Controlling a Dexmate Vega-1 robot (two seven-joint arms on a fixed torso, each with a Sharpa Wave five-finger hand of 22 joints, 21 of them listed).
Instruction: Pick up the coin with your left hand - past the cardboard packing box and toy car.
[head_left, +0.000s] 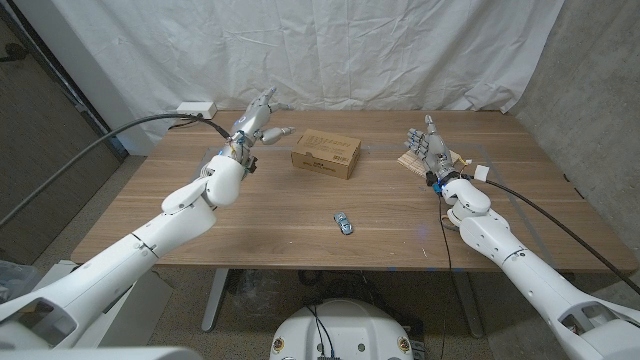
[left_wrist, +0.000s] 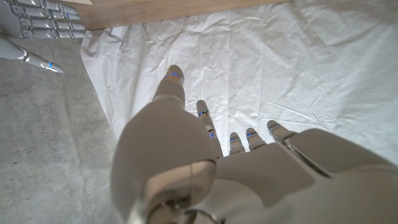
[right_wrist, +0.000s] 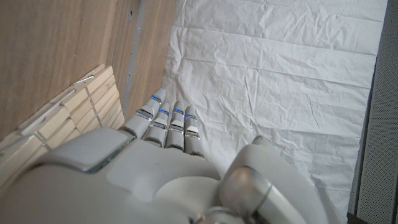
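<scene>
The brown cardboard packing box (head_left: 327, 155) lies at the table's far middle. A small blue toy car (head_left: 344, 222) sits nearer the front, right of centre. My left hand (head_left: 254, 118) is raised over the far left of the table, just left of the box, fingers spread and holding nothing. In the left wrist view my left hand (left_wrist: 205, 168) points at the white curtain. My right hand (head_left: 428, 148) stands at the far right, fingers up and apart, with nothing in it.
A pale wooden slatted piece (head_left: 412, 162) (right_wrist: 74, 112) lies under and beside my right hand (right_wrist: 155, 174). A white box with a cable (head_left: 195, 108) sits at the far left corner. The white curtain (head_left: 380, 50) hangs behind the table (head_left: 250, 230).
</scene>
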